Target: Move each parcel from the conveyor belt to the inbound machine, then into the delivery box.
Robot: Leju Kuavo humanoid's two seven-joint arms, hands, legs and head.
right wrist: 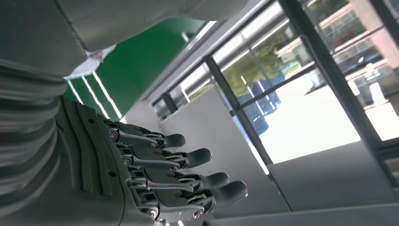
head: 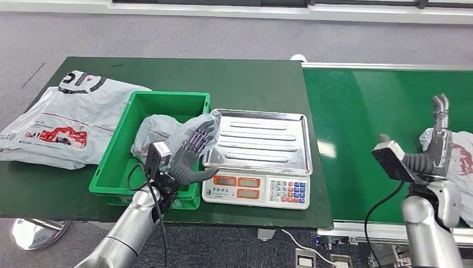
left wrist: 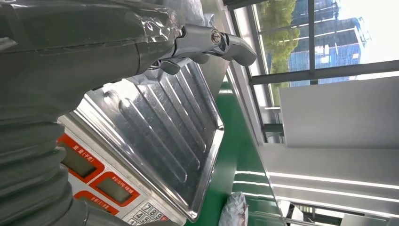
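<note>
Fingers of my left hand are open above the grey parcel in the green box. Right hand fingers spread, empty.

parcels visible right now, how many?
3. A large printed parcel lies on the table left of the green box; a grey parcel is in the box at the left hand; a third parcel is on the conveyor by the right hand. Others may be hidden.
</note>
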